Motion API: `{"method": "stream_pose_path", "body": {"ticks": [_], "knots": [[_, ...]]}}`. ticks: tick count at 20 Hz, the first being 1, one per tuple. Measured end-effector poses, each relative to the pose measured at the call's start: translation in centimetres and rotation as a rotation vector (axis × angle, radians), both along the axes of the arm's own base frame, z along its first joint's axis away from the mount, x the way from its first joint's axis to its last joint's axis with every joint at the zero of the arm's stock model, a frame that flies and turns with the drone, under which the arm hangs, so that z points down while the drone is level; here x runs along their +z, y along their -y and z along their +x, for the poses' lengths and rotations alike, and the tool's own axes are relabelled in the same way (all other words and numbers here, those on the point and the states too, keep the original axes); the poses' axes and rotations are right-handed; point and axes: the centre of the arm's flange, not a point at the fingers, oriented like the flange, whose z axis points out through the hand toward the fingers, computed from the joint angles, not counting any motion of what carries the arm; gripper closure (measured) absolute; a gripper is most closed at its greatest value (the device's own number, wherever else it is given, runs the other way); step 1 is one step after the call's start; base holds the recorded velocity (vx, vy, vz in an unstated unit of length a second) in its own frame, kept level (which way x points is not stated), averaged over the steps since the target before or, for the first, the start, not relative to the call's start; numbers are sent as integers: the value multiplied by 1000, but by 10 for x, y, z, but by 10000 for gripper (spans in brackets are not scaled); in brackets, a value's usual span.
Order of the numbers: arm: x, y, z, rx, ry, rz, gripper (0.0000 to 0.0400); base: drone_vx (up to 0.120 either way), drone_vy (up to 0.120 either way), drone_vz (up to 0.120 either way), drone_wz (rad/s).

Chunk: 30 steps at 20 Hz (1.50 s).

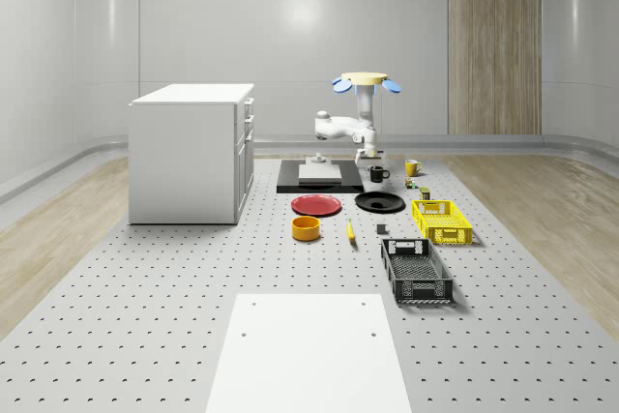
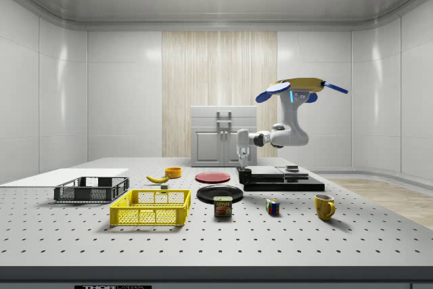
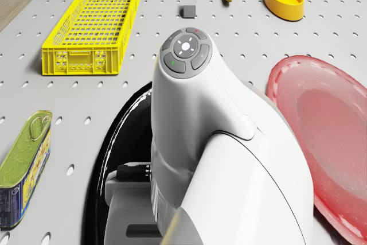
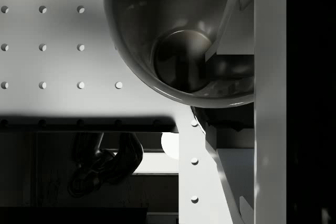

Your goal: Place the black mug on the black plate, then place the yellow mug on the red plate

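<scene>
Step 1 in hand: drone (image 1: 363,80) hovers by black plate (image 1: 379,202); claw (image 2: 242,163) at black mug (image 1: 376,174), prob. straddling its wall, grip state unclear. Next: carry to plate.

Drone (image 1: 364,78) over slab (image 1: 320,177), plates (image 1: 317,205) in front, crates (image 1: 416,269) at whole-scene view's right

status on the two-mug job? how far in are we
Done: nothing. The black plate and red plate both sit bare.

In hand: the drone hovers by the black platform, and the gripper is down at the black mug, one finger inside its rim; the mug looks to be lifted a little off the table.

Left: both placements. The yellow mug stands untouched on the table.
</scene>
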Motion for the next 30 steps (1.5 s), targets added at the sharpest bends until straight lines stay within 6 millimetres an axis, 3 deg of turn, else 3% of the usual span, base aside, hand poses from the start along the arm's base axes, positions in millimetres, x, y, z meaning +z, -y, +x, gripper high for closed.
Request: {"method": "stream_pose_path", "body": {"ticks": [24,30], "knots": [[0,0,0,0,0,0,290,120,0,0,0],[16,0,0,0,0,0,290,27,0,0,0]]}}
